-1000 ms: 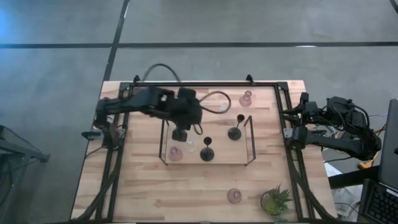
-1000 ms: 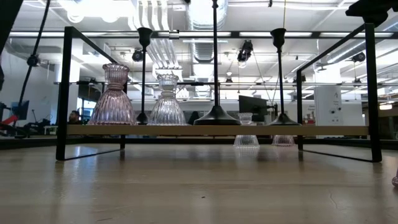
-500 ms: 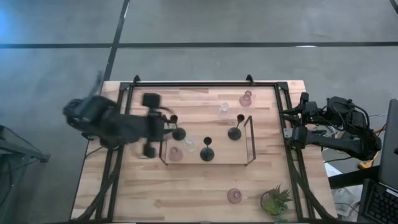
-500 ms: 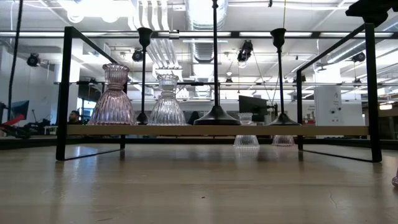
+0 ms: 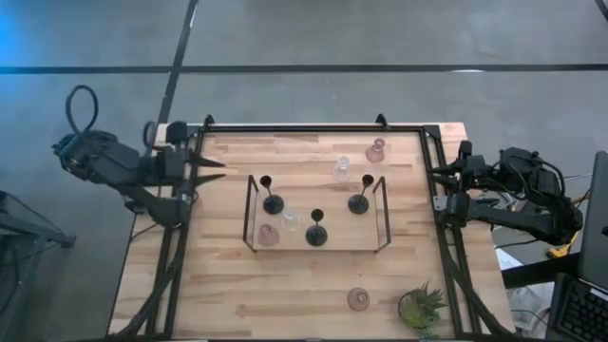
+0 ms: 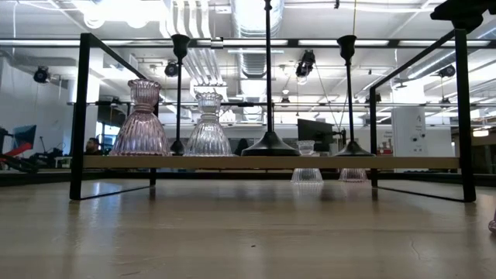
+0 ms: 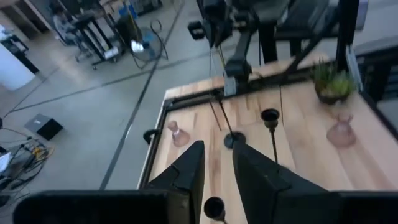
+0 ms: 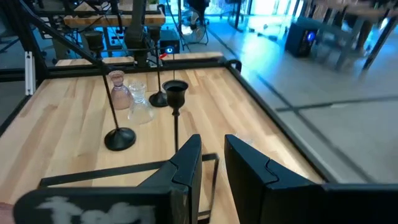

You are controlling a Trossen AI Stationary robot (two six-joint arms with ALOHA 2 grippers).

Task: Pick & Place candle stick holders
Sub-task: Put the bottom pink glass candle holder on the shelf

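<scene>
The left gripper [image 5: 211, 163] hangs at the table's [image 5: 285, 294] nine-o'clock edge, fingers narrowly apart, empty. The right gripper [image 5: 439, 198], at three o'clock, likewise. Candle stick holders [image 5: 316, 231] stand on the central rack [image 5: 385, 214].

You see a light wooden table [image 5: 218, 304] carrying a black wire-frame rack [image 5: 385, 217] at its middle, and a small green potted plant [image 5: 420, 309] at one near corner. In the low view, a seated person [image 6: 93, 145] shows far behind.
</scene>
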